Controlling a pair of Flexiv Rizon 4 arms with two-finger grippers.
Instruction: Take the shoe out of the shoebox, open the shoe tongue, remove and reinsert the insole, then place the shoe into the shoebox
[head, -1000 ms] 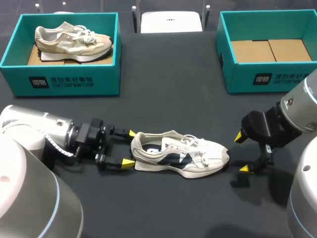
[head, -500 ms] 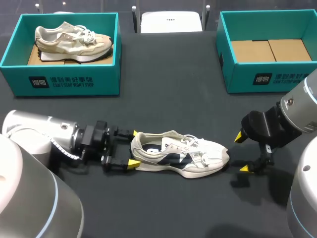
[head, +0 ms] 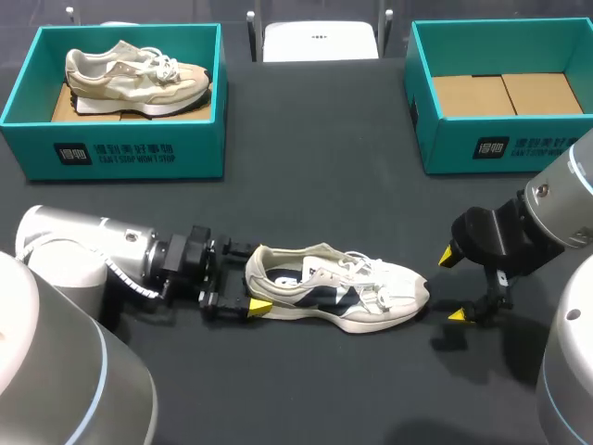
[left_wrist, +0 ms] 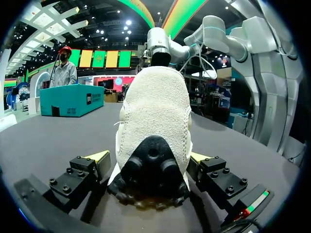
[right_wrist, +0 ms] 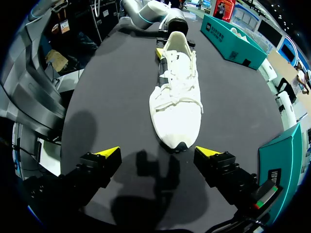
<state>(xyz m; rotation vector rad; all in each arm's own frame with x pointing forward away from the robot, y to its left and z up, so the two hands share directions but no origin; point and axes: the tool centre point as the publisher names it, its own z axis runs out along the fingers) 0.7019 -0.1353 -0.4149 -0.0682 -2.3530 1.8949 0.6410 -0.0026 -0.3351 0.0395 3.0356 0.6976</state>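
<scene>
The white shoe (head: 338,295) sits on the dark table (head: 315,176), well apart from the left box (head: 120,153) and the right box (head: 482,148) at the back. The left gripper (head: 256,277) is open, with the shoe's heel between its fingers. The right gripper (head: 452,286) is open too, just past the toe.

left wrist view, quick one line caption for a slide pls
Left hand, open, straddling the heel of the white shoe lying on the dark table.

Head view looks down from behind; wrist views face each other — across the shoe (head: 334,292) (close).
</scene>
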